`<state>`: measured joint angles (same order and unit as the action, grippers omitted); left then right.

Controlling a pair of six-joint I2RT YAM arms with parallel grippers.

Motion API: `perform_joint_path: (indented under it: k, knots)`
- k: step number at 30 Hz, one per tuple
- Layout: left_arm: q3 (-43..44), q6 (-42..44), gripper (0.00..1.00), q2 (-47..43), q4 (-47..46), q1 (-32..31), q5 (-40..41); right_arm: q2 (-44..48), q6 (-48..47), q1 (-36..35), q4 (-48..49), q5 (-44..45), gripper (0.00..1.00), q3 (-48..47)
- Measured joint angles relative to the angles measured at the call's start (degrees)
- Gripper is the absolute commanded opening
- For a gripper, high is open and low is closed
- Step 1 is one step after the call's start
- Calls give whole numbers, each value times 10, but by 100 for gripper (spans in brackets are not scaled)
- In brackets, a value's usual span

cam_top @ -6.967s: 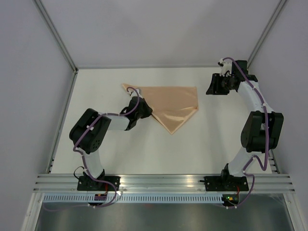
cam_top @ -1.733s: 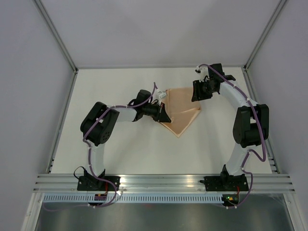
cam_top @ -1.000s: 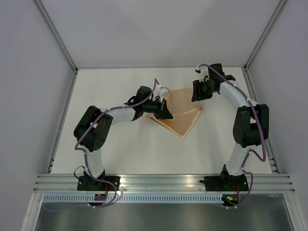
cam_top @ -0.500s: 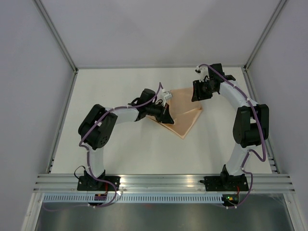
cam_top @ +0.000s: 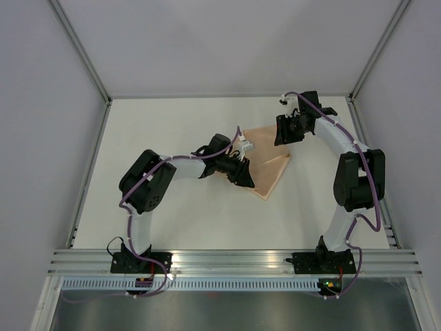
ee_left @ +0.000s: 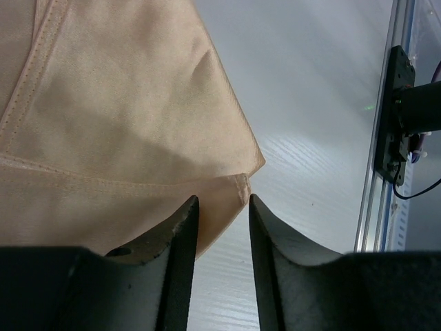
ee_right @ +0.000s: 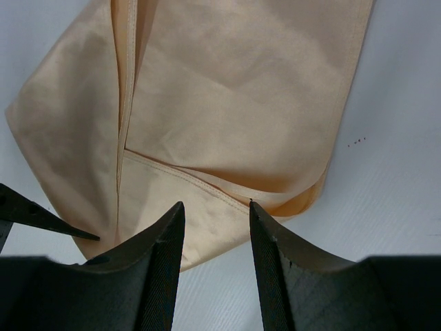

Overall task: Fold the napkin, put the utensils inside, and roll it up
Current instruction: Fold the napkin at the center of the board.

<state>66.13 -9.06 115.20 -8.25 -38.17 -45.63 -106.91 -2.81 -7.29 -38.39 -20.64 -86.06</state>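
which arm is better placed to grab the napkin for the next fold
Probably the left arm. Its jaws sit low at the napkin, slightly parted, with the near corner's hem right between their tips. The right arm's jaws hang open, seemingly higher, over the cloth's far side, gripping nothing.

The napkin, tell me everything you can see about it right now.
The napkin is a thin peach-orange cloth, slightly shiny, with stitched hems, folded into overlapping layers with a point toward the arms. It lies on the white table. The left gripper, jaws parted, sits low at its left side, a hemmed corner showing in the gap. The right gripper hangs open over its far right part, not gripping.
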Motion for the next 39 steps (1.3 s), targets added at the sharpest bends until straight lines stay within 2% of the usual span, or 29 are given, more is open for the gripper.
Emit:
perform_joint_path:
  k: [7,19,28,35,39]
  knots:
    - [0,0,50,4,-6,-3,7,0,0,-2,0,1,49,0]
    - [0,-1,51,16,-16,-18,11,0,-2,-4,0,2,49,0]
    - [26,-6,55,12,-26,-18,40,0,-5,-4,-2,8,49,0]
    - [28,-30,58,-75,-26,14,139,5,-21,-4,-35,24,49,3]
    - [17,-55,50,-143,-19,72,247,26,-30,-3,-43,28,49,38]
